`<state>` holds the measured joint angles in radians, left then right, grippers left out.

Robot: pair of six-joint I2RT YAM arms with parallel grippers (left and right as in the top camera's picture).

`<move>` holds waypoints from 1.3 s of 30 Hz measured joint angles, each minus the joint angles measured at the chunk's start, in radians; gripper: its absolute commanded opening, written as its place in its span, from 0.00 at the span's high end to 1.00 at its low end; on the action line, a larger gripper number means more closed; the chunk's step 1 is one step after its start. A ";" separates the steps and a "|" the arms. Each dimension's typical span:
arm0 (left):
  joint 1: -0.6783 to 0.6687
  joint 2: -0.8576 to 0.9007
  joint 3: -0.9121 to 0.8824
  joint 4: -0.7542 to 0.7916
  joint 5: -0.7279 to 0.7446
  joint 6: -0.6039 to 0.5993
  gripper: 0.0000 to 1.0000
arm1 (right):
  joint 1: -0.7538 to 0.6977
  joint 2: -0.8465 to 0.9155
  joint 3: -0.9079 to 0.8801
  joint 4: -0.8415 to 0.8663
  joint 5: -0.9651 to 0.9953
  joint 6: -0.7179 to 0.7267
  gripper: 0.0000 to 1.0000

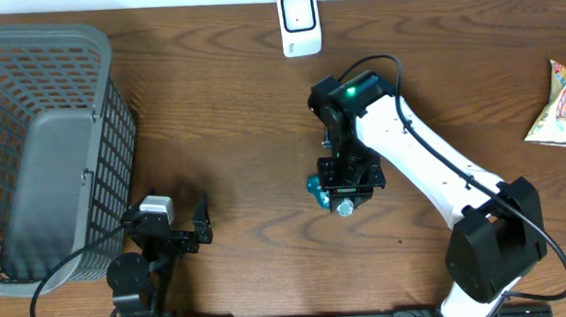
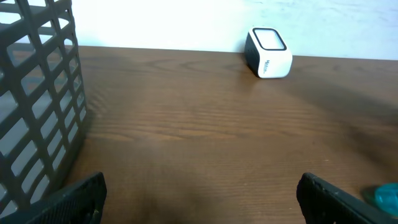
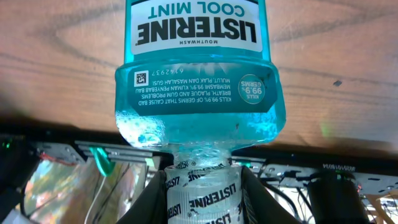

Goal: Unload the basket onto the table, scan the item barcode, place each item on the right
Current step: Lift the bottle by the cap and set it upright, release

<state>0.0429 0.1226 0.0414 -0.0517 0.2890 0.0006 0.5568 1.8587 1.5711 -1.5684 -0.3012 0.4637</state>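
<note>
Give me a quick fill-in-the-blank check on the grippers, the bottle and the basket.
1. The right gripper holds the mouthwash bottle, whose label reads Cool ____.
2. The left gripper is ____ and holds nothing.
3. The grey basket sits beside the ____ arm.
Missing words: Mint; open; left.

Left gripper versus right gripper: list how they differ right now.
The left gripper stands wide open and empty. The right gripper is shut on the neck end of the Listerine bottle. The left gripper sits beside the basket near the table's front edge. The right gripper is out mid-table, nearer the scanner. Both are black two-finger grippers.
</note>
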 measured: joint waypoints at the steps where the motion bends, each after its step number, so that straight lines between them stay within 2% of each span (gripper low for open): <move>1: 0.000 0.000 0.000 0.000 0.000 0.000 0.02 | -0.003 0.000 0.000 -0.003 -0.008 -0.006 0.88; 7: 0.000 0.000 0.000 0.000 0.000 0.000 0.02 | -0.034 0.000 0.001 -0.011 -0.044 -0.031 0.84; 14: 0.000 0.000 0.000 0.000 0.000 0.000 0.02 | -0.103 0.000 0.010 -0.024 -0.076 -0.043 0.85; 24: 0.000 0.000 0.000 0.000 0.000 0.000 0.02 | -0.220 0.000 0.014 -0.127 -0.126 -0.102 0.84; 39: 0.000 0.000 0.000 0.000 0.000 0.000 0.02 | -0.232 0.000 0.032 -0.103 -0.044 -0.082 0.83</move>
<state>0.0429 0.1226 0.0414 -0.0517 0.2890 0.0006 0.3244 1.8584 1.6035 -1.6718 -0.3454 0.3820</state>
